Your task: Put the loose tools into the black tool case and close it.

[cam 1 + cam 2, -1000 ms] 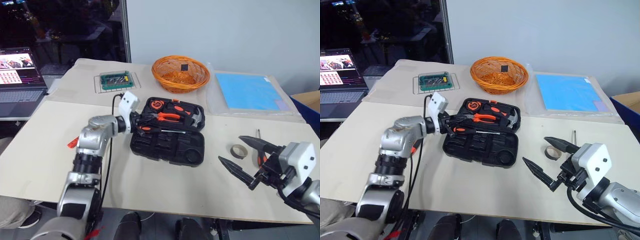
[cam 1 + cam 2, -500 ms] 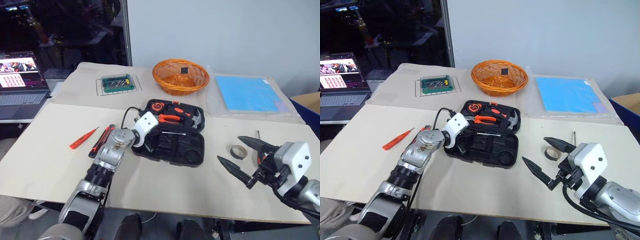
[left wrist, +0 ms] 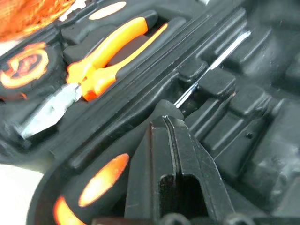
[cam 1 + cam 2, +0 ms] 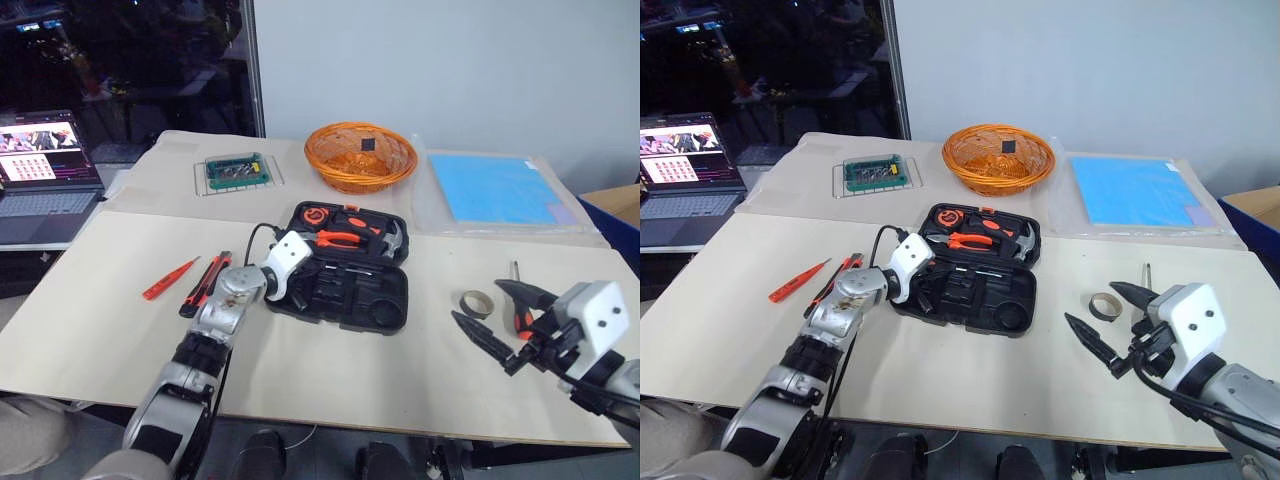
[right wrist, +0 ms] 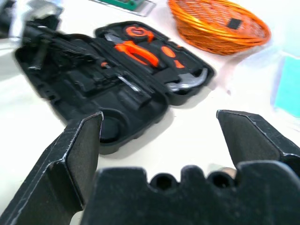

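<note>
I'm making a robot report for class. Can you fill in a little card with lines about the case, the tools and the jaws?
case: black tool case, open on the table
inside: orange pliers, hammer, screwdriver
loose tools: red screwdriver, utility knife, tape roll
left gripper: jaws shut, over the case
right gripper: jaws open, near the tape roll

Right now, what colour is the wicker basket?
Orange; the basket shows best in the right eye view.

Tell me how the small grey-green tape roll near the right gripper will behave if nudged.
The small grey-green tape roll lies flat on its side on the beige table, so it should slide, not roll. Thin and hollow, it is probably light and may skid away from the open right gripper.
</note>
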Robot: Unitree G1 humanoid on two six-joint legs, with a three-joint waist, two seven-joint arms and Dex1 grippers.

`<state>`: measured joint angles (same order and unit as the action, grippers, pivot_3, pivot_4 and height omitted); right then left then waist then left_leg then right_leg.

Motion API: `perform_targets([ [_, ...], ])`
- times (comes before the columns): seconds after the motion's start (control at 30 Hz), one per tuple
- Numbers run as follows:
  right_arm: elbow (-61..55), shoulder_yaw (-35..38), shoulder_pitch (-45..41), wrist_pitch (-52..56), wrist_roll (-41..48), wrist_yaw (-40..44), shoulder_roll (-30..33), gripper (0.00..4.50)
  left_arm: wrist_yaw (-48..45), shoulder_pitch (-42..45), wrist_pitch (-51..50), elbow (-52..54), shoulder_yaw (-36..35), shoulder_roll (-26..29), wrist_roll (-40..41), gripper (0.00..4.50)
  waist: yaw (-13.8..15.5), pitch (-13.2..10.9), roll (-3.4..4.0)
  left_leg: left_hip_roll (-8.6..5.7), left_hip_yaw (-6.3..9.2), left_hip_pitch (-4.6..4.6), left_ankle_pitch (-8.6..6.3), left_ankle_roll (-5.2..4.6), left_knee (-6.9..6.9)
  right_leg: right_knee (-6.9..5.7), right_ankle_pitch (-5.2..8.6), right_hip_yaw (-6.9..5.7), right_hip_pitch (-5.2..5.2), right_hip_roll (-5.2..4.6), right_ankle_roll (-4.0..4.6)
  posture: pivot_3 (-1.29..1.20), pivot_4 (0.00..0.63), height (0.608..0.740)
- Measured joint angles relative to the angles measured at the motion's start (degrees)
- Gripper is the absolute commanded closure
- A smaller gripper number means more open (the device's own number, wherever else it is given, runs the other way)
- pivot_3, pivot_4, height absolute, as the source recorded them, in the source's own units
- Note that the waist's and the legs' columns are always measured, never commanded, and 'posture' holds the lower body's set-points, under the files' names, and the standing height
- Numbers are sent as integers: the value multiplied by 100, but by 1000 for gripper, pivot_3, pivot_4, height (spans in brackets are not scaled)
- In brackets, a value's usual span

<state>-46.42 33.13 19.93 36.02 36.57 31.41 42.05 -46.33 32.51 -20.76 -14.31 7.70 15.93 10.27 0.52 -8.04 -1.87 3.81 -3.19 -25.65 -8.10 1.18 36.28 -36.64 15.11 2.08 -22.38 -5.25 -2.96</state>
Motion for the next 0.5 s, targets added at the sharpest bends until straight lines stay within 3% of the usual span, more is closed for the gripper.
perform_targets([
  [0.03, 38, 96, 96, 221, 45, -4, 147, 0, -214, -91, -467, 509, -140, 148, 459, 3968, -5, -8, -7, 1, 2, -15, 6, -10, -1, -5, -8, 0, -13, 3, 16, 0, 150, 740],
  [0.13, 407, 276, 149, 1124, 89, -145, 536, 0, -623, -193, -1663, 2086, -607, 822, 1567, 2972, -58, -9, -7, -2, 3, -15, 25, -43, -13, -4, -7, 7, -15, 4, 43, 0, 150, 740],
  [0.27, 1340, 252, -747, 2190, 209, -682, 623, 0, -1020, -206, -2572, 3348, -783, 1338, 2647, 1608, -58, -15, 1, -10, -3, 14, 21, -46, -25, 8, 4, 12, 5, 0, 38, 0, 150, 740],
  [0.37, 2081, -307, -1486, 2743, -60, -1087, 722, 0, -1165, -237, -2957, 3800, -752, 1620, 3119, 454, -71, -22, -9, -9, 0, 21, 20, -44, -29, 8, 28, 11, 7, 3, 5, 0, 150, 740],
  [0.47, 3060, -1004, -2300, 3033, -437, -1385, 746, 0, -1275, -214, -3061, 3963, -662, 1775, 3286, 454, -107, -31, -7, -16, -4, 16, 21, -46, -27, 12, 28, 22, 4, 2, 5, 0, 150, 740],
  [0.5, 3385, -1154, -2536, 3042, -504, -1402, 746, 257, -1261, -217, -3056, 3996, -633, 1772, 3285, 389, -115, -34, -4, -20, -4, 12, 22, -47, -30, 18, 27, 26, 4, 2, 4, 0, 150, 740],
])
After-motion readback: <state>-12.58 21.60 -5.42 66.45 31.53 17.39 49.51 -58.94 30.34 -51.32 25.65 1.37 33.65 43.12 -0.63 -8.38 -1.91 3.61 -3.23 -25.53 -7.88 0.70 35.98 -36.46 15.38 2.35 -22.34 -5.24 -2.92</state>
